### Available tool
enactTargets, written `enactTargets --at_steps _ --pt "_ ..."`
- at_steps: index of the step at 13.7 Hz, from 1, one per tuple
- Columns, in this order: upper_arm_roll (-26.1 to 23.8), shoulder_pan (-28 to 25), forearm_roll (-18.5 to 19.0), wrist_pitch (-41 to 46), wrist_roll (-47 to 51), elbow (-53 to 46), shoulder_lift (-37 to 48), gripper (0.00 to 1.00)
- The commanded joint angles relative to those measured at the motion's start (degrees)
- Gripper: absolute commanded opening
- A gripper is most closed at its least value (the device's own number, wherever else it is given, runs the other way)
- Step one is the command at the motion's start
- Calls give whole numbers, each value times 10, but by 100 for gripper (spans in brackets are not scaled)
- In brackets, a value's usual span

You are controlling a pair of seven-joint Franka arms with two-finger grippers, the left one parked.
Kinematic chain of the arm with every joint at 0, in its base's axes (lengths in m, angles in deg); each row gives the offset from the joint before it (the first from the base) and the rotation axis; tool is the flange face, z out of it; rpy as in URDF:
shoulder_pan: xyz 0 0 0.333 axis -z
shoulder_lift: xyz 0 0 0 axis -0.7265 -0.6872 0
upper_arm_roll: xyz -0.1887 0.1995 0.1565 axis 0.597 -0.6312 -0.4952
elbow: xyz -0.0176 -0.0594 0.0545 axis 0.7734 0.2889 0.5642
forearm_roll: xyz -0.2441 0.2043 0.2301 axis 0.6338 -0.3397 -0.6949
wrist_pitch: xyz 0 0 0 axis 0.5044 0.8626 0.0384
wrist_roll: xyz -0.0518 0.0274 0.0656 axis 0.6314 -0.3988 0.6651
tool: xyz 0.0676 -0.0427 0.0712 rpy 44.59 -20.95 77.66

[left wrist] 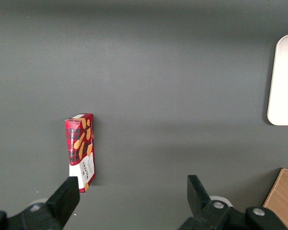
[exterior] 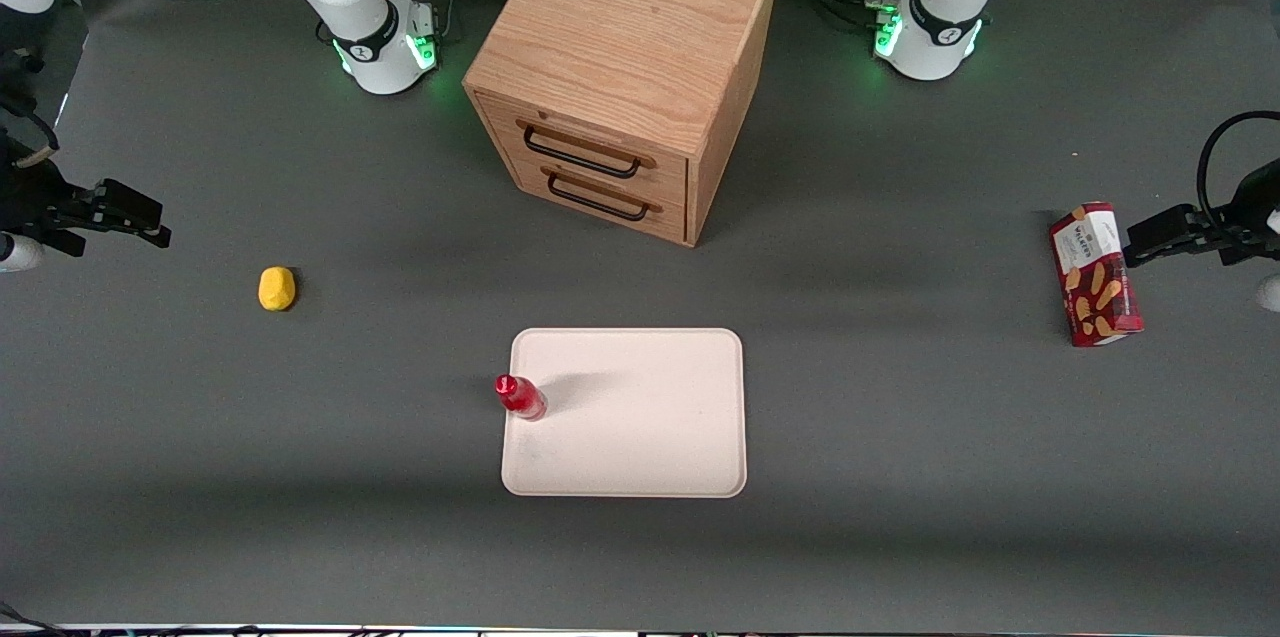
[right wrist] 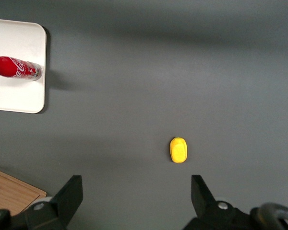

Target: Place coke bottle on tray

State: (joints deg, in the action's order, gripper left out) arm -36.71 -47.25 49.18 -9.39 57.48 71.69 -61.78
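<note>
The small red coke bottle (exterior: pixel 520 396) stands upright on the cream tray (exterior: pixel 640 437), just inside the tray's rim at the edge toward the working arm's end. In the right wrist view the coke bottle (right wrist: pixel 17 68) shows white lettering and rests on the tray (right wrist: pixel 14 96). My gripper (exterior: pixel 150 217) hovers well away from it, at the working arm's end of the table and above the grey mat. The gripper (right wrist: pixel 137 191) is open and its fingers (right wrist: pixel 72 194) are wide apart with nothing between them.
A yellow lump (exterior: pixel 277 288) lies on the mat between my gripper and the tray. A wooden two-drawer cabinet (exterior: pixel 620 67) stands farther from the front camera than the tray. A red snack box (exterior: pixel 1095 274) lies toward the parked arm's end.
</note>
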Motion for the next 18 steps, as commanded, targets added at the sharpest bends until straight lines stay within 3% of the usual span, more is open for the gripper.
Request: enactTargets --at_steps 1,18 --pt "13 -9 -7 -7 -13 -7 5 100" --pt "13 -11 -5 9 -8 -26 -6 100"
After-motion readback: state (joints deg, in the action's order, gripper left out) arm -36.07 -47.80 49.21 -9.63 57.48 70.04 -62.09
